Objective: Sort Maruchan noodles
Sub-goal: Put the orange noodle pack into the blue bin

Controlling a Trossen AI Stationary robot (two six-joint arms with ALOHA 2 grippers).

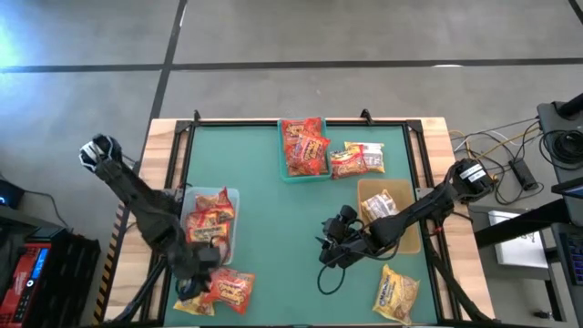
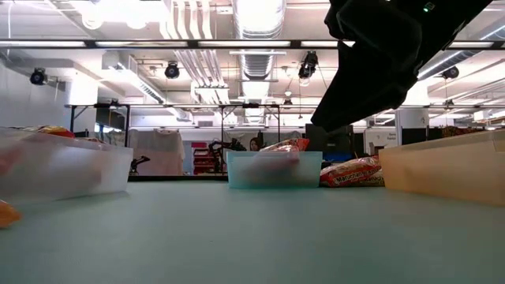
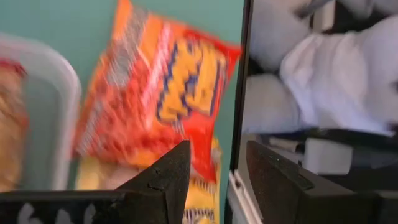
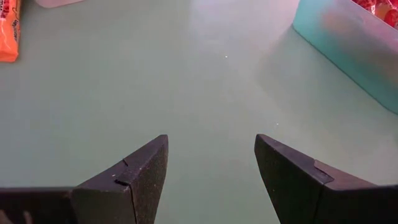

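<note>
Beside the clear bin (image 1: pixel 230 239), my left tool (image 1: pixel 193 284) hovers half-open, empty, over an orange noodle packet (image 1: pixel 232 289); I should straddle its edge squarely. My right tool (image 1: pixel 332 248) waits open mid-tabletop.

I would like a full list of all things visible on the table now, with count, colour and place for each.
Teal bin: one, far middle, holding red-orange packets.
Clear bin: one, left side, holding red-orange packets.
Tan bin: one, right side, holding a packet.
Loose packets by teal bin: about two, red and yellow.
Loose packets near left corner: red-orange over yellow.
Yellow packet: one, near right.
Left gripper: open, over the near-left packets.
Right gripper: open, empty, over bare mat.
</note>
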